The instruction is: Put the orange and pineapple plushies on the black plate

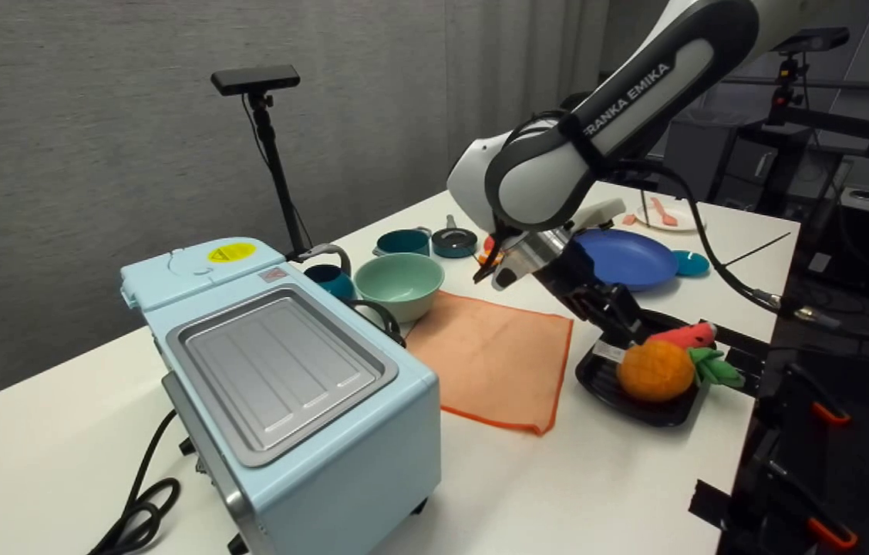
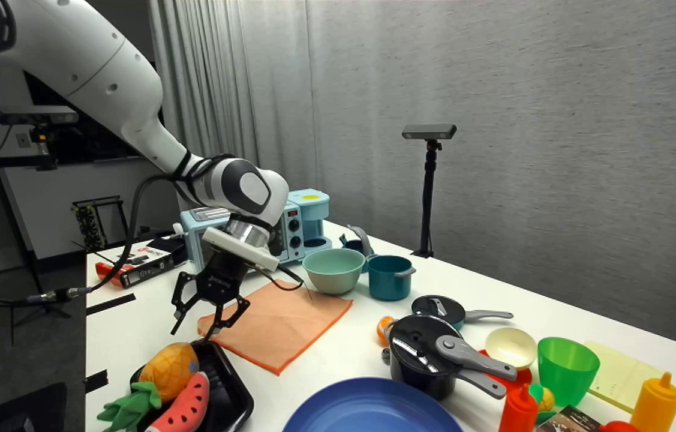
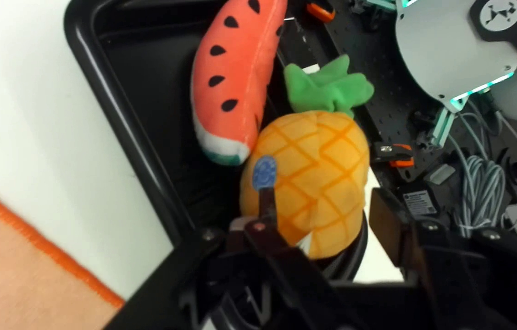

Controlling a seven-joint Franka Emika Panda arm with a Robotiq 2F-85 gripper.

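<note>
The yellow-orange pineapple plushie lies in the black plate, a deep tray, with its green leaves over the rim. In an exterior view the pineapple sits beside a watermelon plushie in the plate. My gripper is open and empty, above the plate's edge. In the wrist view my fingers stand apart with the pineapple beyond and between them; I cannot tell if they touch it. A partly hidden orange round thing is beside a black pot; whether it is the orange plushie is unclear.
An orange cloth lies beside the black plate. A blue plate is on its other side. A light blue toaster oven, a green bowl and the black pot stand on the table. The table edge is close to the plate.
</note>
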